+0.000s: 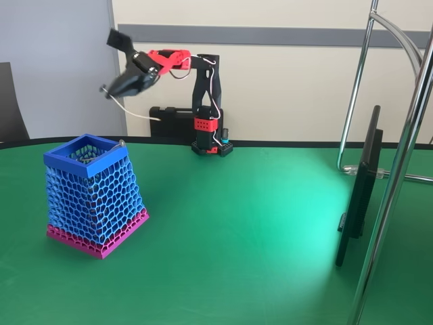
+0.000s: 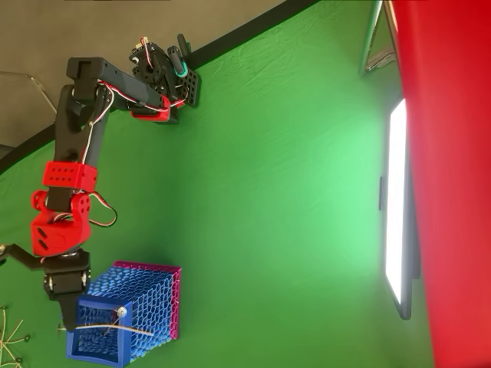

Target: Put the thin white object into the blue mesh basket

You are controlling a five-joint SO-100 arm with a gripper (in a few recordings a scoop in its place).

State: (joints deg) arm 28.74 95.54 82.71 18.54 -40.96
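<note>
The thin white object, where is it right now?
In the fixed view the thin white object hangs from the gripper, up in the air, above the blue mesh basket at the left. In the overhead view it lies across the basket's opening.

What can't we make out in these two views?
- Jaws' hold on the thin white object: too small in the fixed view; gripper tip blends with the basket in the overhead view.
- Blue mesh basket interior: hidden by mesh in the fixed view.
- Small pale items: cut off by the overhead edge.
</note>
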